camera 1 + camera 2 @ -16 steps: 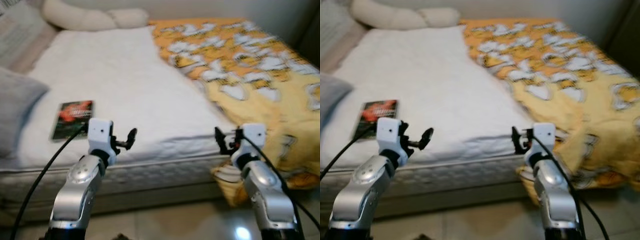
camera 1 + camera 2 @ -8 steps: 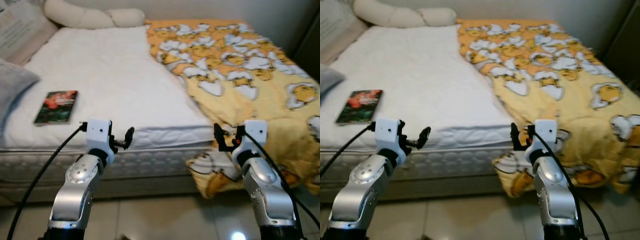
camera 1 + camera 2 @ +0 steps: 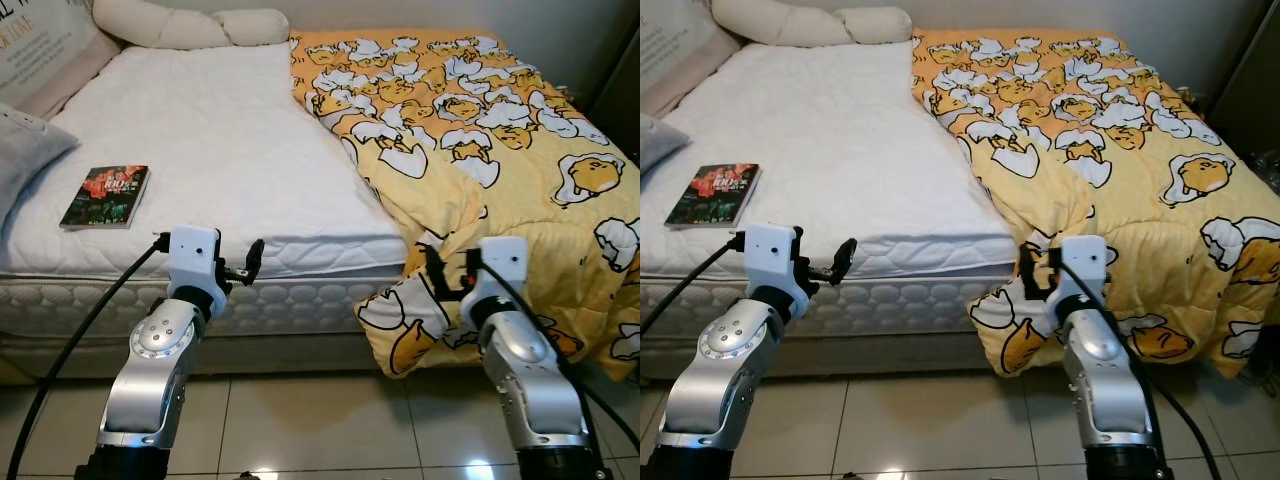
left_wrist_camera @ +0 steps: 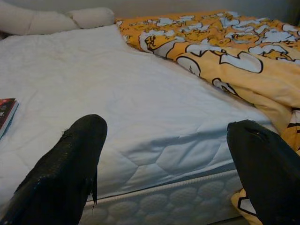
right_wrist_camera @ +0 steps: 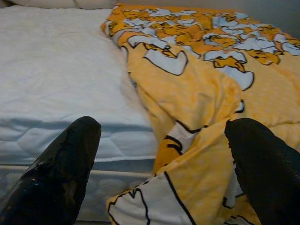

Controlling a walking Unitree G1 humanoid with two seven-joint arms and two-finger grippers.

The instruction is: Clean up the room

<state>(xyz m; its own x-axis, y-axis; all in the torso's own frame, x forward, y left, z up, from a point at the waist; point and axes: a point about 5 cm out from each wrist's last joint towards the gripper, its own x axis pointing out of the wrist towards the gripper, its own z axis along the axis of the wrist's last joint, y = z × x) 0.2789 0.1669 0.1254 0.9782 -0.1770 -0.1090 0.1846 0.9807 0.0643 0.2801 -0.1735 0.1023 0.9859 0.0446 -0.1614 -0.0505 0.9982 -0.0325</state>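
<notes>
A white mattress lies bare on its left half. A yellow duvet printed with white and yellow cartoon figures is bunched over the right half and hangs off the near edge toward the floor. A dark book with a red cover picture lies flat near the mattress's left side. My left gripper is open and empty, held in front of the mattress edge. My right gripper is open and empty too, just before the hanging duvet corner. In the left wrist view the book's edge peeks in.
Cream pillows lie along the head of the bed, and a grey cushion rests at its left edge. Pale floor tiles stretch between me and the bed. A dark piece of furniture stands at the far right.
The whole picture has shifted and sharpened as the camera moved, so more of the bed's near side and the floor shows. Both arms have moved too, grippers open.
</notes>
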